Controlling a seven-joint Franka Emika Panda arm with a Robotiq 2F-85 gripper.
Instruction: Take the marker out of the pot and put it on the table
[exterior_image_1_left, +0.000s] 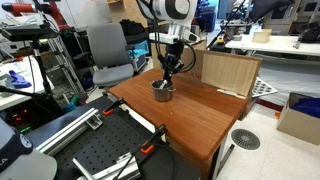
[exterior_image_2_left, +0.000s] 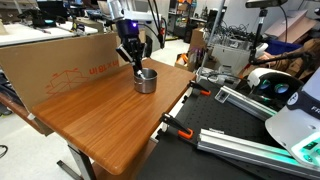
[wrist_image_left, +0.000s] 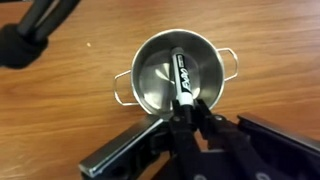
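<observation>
The shiny metal pot (wrist_image_left: 178, 68) with two small side handles stands on the reddish-brown wooden table (wrist_image_left: 280, 40). It shows in both exterior views (exterior_image_1_left: 162, 92) (exterior_image_2_left: 146, 81). The marker (wrist_image_left: 184, 78), pale with black print and a dark cap end, lies slanted inside the pot. My gripper (wrist_image_left: 188, 103) reaches into the pot from above and its fingers are shut on the marker's near end. In the exterior views the gripper (exterior_image_1_left: 165, 80) (exterior_image_2_left: 137, 62) hangs right over the pot and hides part of the marker.
A large cardboard sheet (exterior_image_2_left: 60, 65) lines one table edge. A black perforated board with clamps (exterior_image_1_left: 100, 150) adjoins the table. Chairs and desks stand behind.
</observation>
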